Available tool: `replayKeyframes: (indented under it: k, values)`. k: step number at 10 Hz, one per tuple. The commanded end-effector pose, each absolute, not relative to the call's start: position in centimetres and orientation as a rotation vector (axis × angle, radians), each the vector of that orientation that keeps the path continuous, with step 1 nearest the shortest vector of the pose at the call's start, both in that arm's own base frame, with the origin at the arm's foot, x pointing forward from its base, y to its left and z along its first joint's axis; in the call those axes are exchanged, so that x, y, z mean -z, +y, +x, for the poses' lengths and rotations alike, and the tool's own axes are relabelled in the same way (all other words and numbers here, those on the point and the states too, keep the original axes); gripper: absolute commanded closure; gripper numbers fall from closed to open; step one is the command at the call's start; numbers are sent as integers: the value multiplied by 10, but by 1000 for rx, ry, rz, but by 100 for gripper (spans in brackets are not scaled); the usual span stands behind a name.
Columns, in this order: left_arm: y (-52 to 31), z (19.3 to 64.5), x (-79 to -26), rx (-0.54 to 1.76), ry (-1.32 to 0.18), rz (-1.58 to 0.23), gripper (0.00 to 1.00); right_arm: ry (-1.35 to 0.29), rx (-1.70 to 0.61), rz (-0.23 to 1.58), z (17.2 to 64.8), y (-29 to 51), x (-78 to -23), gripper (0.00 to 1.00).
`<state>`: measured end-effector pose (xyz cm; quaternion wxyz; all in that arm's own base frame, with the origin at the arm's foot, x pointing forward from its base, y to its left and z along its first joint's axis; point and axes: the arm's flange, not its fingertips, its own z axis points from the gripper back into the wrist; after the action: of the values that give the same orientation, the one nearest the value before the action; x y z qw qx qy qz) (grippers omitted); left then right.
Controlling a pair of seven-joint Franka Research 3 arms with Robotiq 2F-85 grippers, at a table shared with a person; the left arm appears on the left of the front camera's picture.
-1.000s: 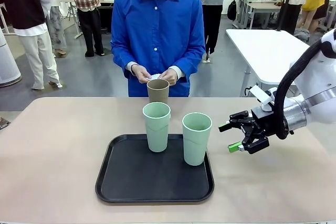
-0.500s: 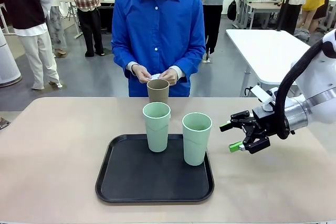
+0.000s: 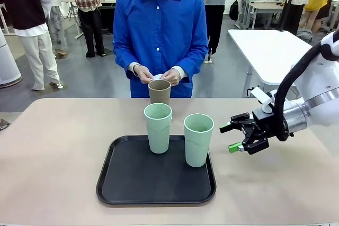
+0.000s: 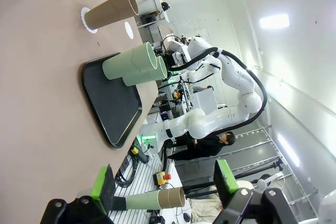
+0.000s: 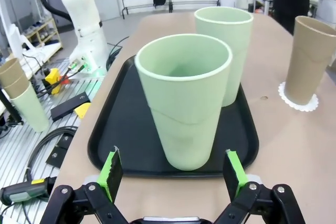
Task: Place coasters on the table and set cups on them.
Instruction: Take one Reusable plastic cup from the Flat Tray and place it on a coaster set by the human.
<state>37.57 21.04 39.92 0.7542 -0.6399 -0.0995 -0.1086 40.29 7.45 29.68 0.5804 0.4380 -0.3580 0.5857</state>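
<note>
Facing mint cup (image 3: 198, 140) | right end effector (image 3: 229, 138) spread (left end effector (image 4: 163, 181) too) | beige table (image 3: 53, 146), bystanders (image 3: 85, 9) beyond

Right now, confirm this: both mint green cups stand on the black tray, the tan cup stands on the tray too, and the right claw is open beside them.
Wrong about one thing. The tan cup is off the black tray: it stands on a white coaster on the table, as the right wrist view shows. Both mint green cups do stand on the tray, and the right claw is open beside them.
</note>
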Motion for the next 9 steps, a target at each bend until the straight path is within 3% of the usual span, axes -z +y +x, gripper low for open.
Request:
replayKeyframes:
  k: [1, 9]
  values:
    - [213, 376, -401, 241, -224, -1399, 0, -915, -1354, 1011, 413, 85, -289, 0]
    - [213, 376, -401, 241, -224, -1399, 0, -982, -1379, 1034, 421, 106, -271, 0]
